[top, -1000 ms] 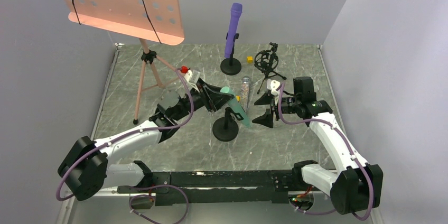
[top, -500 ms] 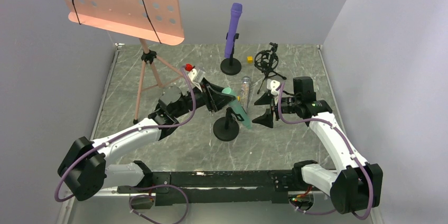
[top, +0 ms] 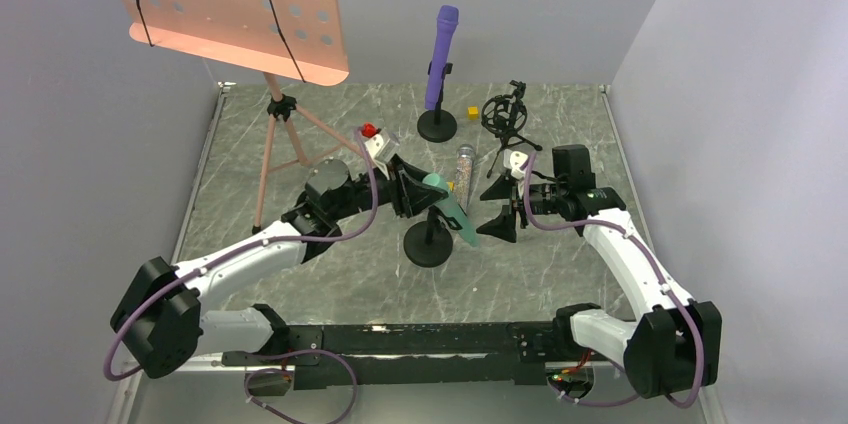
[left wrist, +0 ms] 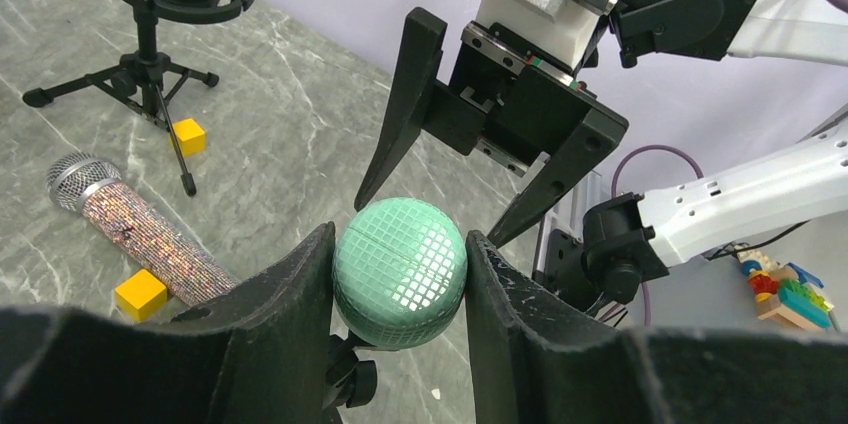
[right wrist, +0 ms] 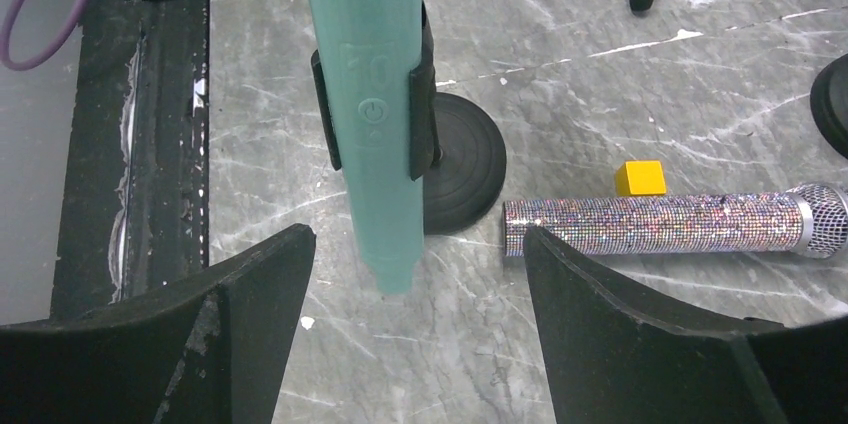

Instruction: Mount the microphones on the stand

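Near middle of the counter: mint green microphone tilted, its body seated in the clip of the round-based stand. Left hand clamped on the mesh head, one finger pressed to each side. Right hand has its fingers wide apart, facing the tail end, touching nothing. Just behind: glittery copper microphone lying flat, yellow cube beside it. Far back: purple microphone upright in the far stand.
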Action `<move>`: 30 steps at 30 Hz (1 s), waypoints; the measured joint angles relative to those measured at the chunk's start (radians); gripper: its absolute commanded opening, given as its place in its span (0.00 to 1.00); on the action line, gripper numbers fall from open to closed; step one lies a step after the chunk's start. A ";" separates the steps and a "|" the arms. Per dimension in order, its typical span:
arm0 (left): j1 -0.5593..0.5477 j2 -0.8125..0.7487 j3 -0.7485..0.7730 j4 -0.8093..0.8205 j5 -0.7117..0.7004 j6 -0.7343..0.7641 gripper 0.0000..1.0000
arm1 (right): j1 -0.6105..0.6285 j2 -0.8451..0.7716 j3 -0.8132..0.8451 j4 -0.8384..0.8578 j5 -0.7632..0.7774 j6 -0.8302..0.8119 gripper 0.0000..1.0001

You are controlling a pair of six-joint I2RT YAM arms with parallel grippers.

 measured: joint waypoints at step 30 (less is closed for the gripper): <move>-0.001 -0.011 -0.037 -0.171 -0.016 -0.036 0.99 | 0.088 0.033 -0.051 0.233 -0.009 0.238 1.00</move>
